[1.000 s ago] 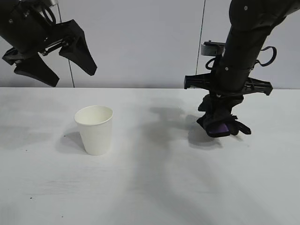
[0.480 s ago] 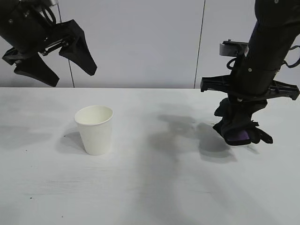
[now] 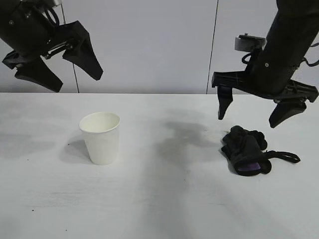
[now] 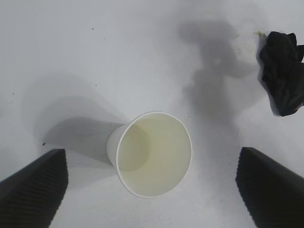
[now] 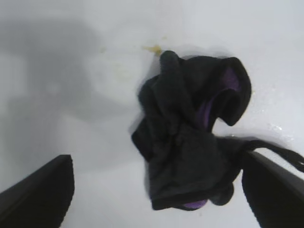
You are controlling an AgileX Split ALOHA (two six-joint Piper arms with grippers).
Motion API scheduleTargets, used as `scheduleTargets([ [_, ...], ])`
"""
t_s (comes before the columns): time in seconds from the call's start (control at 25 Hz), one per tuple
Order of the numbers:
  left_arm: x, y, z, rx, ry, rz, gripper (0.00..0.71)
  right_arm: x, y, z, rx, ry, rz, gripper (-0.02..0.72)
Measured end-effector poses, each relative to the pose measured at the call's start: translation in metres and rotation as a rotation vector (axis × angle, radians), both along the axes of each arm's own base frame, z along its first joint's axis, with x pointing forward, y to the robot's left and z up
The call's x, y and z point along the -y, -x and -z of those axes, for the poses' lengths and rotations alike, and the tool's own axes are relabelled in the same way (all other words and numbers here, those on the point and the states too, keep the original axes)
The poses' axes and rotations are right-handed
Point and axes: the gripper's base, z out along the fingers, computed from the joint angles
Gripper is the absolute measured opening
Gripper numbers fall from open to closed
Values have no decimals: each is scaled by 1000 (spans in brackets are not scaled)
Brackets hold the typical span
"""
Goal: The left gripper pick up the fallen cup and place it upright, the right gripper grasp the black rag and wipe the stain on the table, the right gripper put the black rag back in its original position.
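Note:
The white paper cup [image 3: 101,137] stands upright on the white table [image 3: 159,199], left of centre; it also shows in the left wrist view [image 4: 152,154]. My left gripper [image 3: 57,72] hangs open and empty high above the cup, at the upper left. The black rag [image 3: 245,151] with its purple patch and loop strap lies on the table at the right; it also shows in the right wrist view [image 5: 194,137] and the left wrist view [image 4: 283,71]. My right gripper [image 3: 251,118] is open and empty just above the rag. A faint yellowish smear [image 5: 153,48] lies by the rag's edge.
A grey wall with a thin vertical seam [image 3: 213,45] stands behind the table. Grey shadows of the arms fall on the table between the cup and the rag.
My right gripper carried the rag to the right, let it go onto the table, opened wide and rose above it. The left gripper and the cup have not moved.

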Motion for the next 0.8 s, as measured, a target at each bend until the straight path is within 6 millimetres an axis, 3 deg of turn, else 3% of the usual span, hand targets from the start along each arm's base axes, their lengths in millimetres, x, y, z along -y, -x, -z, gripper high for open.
scheduleTargets([
  [0.24, 0, 0, 0, 1, 0, -1, 694, 15, 8, -36, 68, -87, -9, 668],
  [0.8, 0, 0, 0, 2, 0, -1, 694, 15, 9, -37, 71, -86, -20, 661],
])
